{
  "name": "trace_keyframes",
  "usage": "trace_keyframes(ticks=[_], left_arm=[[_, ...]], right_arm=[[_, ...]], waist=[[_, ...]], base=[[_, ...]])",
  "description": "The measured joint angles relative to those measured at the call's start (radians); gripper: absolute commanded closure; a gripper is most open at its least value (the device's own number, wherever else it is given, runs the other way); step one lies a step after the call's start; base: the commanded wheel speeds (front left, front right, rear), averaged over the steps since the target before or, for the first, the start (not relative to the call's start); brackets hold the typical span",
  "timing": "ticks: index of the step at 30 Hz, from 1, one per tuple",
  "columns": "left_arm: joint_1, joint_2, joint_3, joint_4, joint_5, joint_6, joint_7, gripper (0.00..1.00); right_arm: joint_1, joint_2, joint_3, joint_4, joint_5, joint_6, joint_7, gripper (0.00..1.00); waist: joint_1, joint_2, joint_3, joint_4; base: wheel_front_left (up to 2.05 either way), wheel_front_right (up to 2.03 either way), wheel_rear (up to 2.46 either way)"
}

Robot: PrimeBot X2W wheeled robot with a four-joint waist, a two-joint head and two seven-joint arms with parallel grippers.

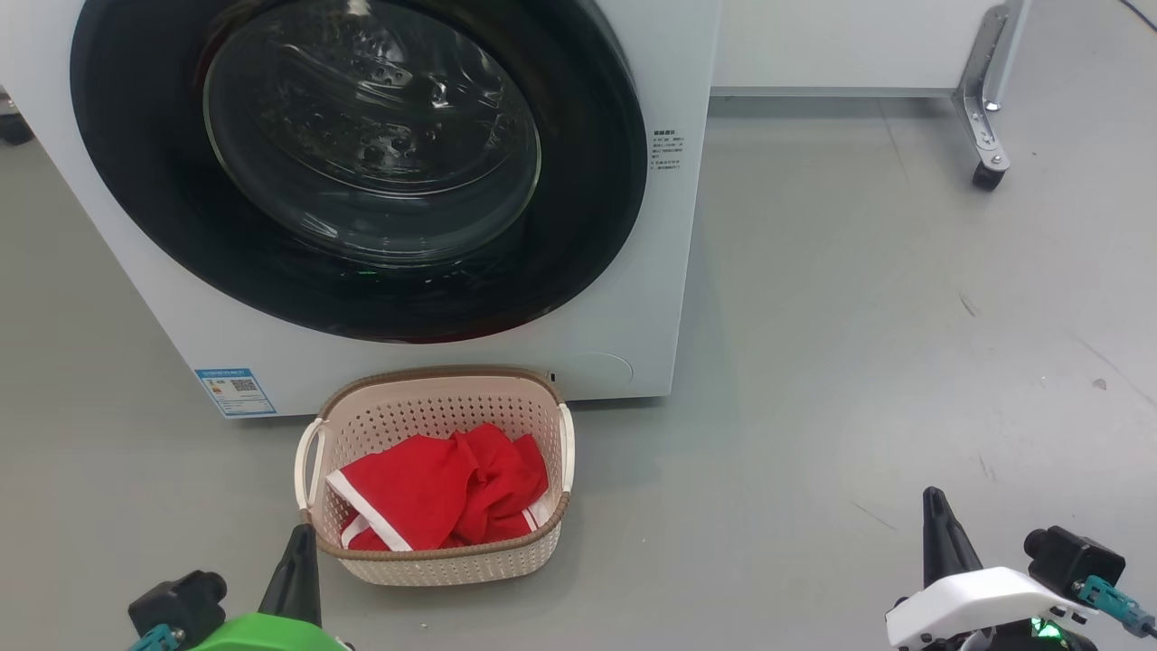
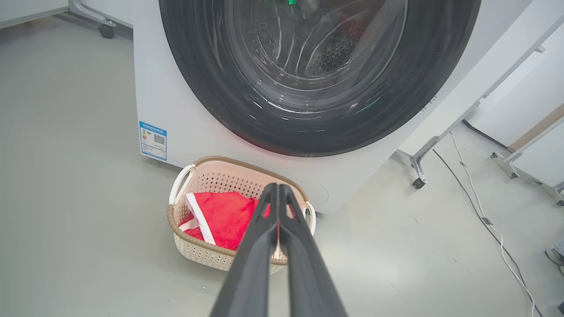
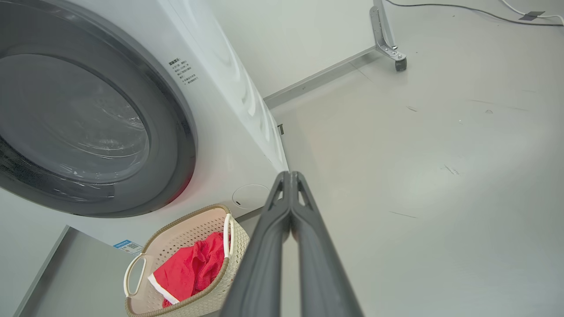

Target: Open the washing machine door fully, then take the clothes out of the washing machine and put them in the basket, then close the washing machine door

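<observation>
The white washing machine fills the upper left of the head view, and its round black-rimmed door lies flush against the front, closed. On the floor just in front stands the cream basket with red clothes with white trim lying inside. My left gripper is shut and empty, low at the basket's near left corner. My right gripper is shut and empty over bare floor, well right of the basket. The left wrist view shows the door, basket and clothes past my shut fingers.
A blue label sticker sits on the washer's lower left front. A metal leg with a caster stands at the back right under a white panel. Cables trail on the floor to the washer's right. Grey floor lies open to the right.
</observation>
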Motion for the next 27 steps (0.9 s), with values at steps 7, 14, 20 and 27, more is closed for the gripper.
trace_keyframes(ticks=[7,14,20,27], left_arm=[[-0.006,-0.001,0.025,0.008,-0.094,-0.012,0.023,1.00],[-0.024,-0.002,0.048,0.015,-0.182,-0.028,0.043,1.00],[-0.030,-0.002,0.065,0.023,-0.257,-0.038,0.055,1.00],[-0.047,-0.002,0.092,0.029,-0.363,-0.055,0.079,1.00]], right_arm=[[-0.016,-0.001,-0.020,0.000,0.094,0.008,0.026,1.00],[-0.025,-0.001,-0.039,0.000,0.193,0.011,0.052,1.00],[-0.039,-0.003,-0.056,0.000,0.273,0.019,0.073,1.00],[-0.051,-0.005,-0.076,0.002,0.384,0.026,0.097,1.00]], waist=[[0.0000,0.0000,0.002,0.001],[0.0000,0.0000,0.003,0.002],[0.0000,0.0000,0.004,0.003],[0.0000,0.0000,0.006,0.005]], base=[[0.00,0.00,0.00],[0.00,0.00,0.00],[0.00,0.00,0.00],[0.00,0.00,0.00]])
